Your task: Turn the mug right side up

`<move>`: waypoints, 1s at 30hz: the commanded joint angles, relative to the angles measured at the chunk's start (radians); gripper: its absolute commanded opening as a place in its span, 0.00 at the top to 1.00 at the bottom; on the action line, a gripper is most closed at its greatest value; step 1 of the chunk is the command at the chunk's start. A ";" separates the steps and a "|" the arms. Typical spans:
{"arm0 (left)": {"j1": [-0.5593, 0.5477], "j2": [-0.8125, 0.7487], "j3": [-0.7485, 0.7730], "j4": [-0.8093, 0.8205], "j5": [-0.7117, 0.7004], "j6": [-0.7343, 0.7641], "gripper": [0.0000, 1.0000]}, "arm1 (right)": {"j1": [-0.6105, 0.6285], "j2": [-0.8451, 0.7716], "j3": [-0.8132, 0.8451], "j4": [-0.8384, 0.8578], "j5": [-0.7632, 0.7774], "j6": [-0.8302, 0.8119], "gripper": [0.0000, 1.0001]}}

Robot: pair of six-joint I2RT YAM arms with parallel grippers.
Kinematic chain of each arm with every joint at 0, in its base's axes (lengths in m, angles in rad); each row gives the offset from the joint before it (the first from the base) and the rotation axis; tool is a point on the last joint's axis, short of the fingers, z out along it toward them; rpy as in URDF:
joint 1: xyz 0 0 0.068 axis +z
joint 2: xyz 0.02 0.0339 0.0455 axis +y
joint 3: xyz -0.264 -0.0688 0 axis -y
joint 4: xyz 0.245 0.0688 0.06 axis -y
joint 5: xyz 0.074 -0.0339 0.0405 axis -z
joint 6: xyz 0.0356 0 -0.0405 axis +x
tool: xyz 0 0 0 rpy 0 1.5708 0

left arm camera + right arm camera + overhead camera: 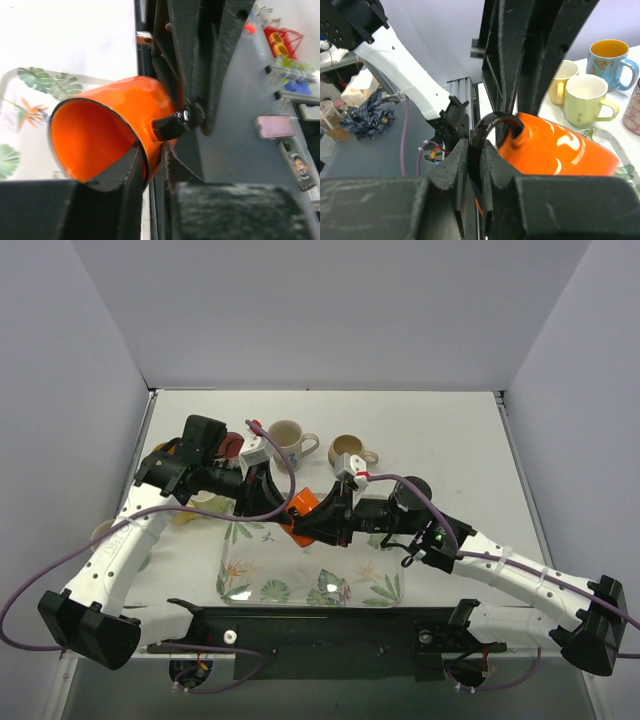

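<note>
Mug (303, 510), orange, qty 1, tilted over tray (226, 582).
Left gripper (150, 156) jaws pinch mug rim; right gripper (475, 150) jaws narrow, clamped on mug handle (490, 120).

Seen from above, most of the orange mug (303, 503) is hidden.

1. Your top view looks down from behind the robot over the whole table (440, 425).
2. Your left wrist view sits close, facing the open mouth of the orange mug (95, 132).
3. Your right wrist view, equally close, faces its handle; all three share it.
</note>
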 commanded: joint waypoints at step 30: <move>-0.248 0.426 0.431 0.032 -1.137 -0.169 1.00 | -0.528 -0.118 0.102 -0.993 1.339 0.318 0.00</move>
